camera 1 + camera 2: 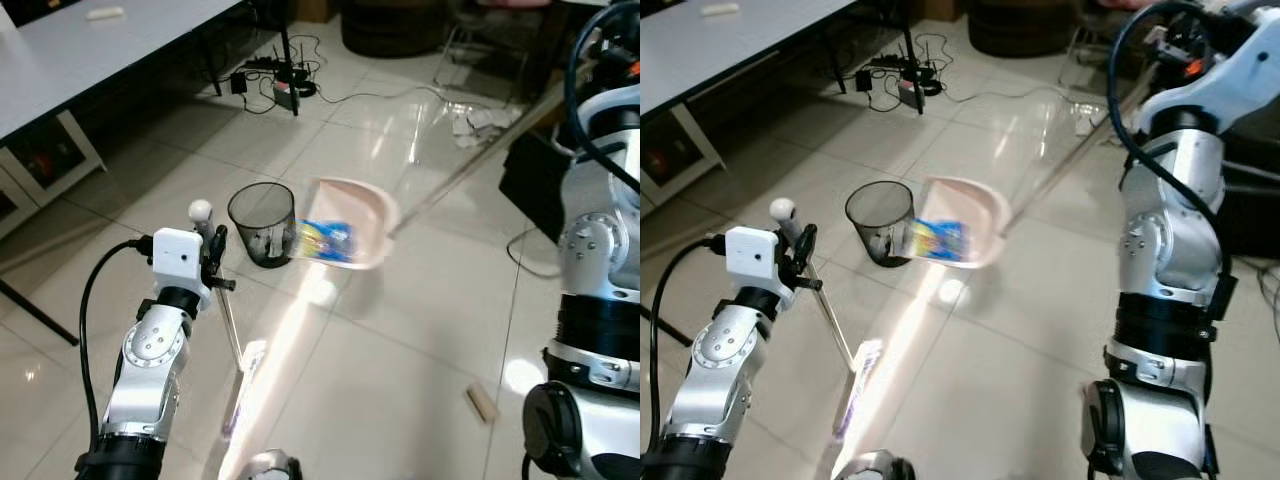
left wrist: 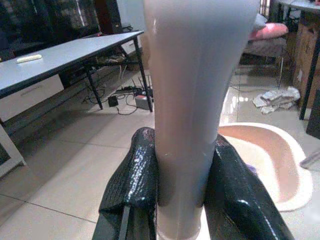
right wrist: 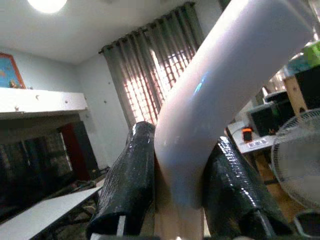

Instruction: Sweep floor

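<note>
My left gripper [image 1: 213,258] is shut on the thin broom handle [image 1: 228,320], just below its white knob [image 1: 200,210]. The broom's head [image 1: 243,375] rests on the tiled floor in front of me. The left wrist view shows both black fingers [image 2: 132,185] clamped on that handle [image 2: 192,100]. My right gripper [image 3: 182,200] is shut on the bent white top of the dustpan's long handle [image 3: 225,90]. The pink dustpan [image 1: 355,220] is lifted and tilted against the rim of a black mesh bin [image 1: 262,222]. A colourful wrapper [image 1: 325,240] lies in the pan at its lower lip.
A grey table [image 1: 90,50] runs along the far left, with cables and a power strip [image 1: 270,80] beyond it. Crumpled paper [image 1: 480,122] lies at the back right by a black box [image 1: 535,180]. A small wooden block [image 1: 482,403] sits on the floor near my right side.
</note>
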Controlling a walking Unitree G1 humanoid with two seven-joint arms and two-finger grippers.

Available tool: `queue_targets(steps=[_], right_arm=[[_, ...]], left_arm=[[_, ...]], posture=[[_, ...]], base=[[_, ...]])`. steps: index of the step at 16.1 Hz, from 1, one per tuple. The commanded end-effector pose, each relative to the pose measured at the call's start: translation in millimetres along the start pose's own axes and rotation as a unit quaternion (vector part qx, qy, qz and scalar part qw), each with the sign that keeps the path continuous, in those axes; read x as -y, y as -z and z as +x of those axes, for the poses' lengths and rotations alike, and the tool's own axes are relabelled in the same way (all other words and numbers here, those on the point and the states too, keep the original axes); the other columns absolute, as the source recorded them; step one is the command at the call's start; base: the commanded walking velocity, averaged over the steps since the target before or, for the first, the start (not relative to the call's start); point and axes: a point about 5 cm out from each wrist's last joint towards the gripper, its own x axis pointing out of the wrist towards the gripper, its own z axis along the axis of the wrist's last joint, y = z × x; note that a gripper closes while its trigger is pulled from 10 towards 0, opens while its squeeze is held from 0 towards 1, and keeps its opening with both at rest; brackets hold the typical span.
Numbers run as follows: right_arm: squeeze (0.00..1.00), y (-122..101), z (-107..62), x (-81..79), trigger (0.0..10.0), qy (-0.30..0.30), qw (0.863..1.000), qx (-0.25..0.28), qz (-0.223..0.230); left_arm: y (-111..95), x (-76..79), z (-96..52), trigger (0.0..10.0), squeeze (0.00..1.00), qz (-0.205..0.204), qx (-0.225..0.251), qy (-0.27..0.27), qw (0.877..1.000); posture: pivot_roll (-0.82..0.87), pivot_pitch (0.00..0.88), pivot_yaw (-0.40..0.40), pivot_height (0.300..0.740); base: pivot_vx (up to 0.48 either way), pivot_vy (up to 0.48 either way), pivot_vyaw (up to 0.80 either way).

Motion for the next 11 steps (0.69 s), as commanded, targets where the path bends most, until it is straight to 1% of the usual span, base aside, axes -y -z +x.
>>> queue_targets(steps=[1,3,5,7,11], right_arm=[[0.00,-8.3,3.4,-13.6,10.0,-0.019,0.999,0.020,0.028],[0.00,-7.9,3.6,-13.7,10.0,-0.020,0.999,0.018,0.028],[0.00,-6.8,4.1,-15.2,10.0,-0.025,0.999,0.014,0.017],[0.00,-6.3,4.9,-17.1,10.0,-0.025,0.999,0.014,0.019],[0.00,-7.5,6.4,-16.0,10.0,-0.017,0.999,0.019,0.027]], left_arm=[[-7.3,-5.2,2.4,10.0,0.00,0.012,0.011,-0.011,1.000],[-7.8,-4.3,2.7,10.0,0.00,0.012,0.012,-0.012,1.000],[-7.3,-4.5,2.3,10.0,0.00,0.012,0.011,-0.012,1.000],[-7.7,-5.2,1.9,10.0,0.00,0.012,0.011,-0.012,1.000],[-7.7,-5.3,1.8,10.0,0.00,0.014,0.009,-0.010,1.000]], posture=[[0.01,0.048,0.052,0.740],[0.01,0.048,0.051,0.740],[0.02,0.046,0.049,0.740],[0.02,0.046,0.049,0.740],[0.03,0.047,0.053,0.740]], base=[[0.409,0.000,0.00],[0.409,0.000,0.00],[0.411,0.000,0.00],[0.409,0.000,0.45],[0.409,0.000,0.51]])
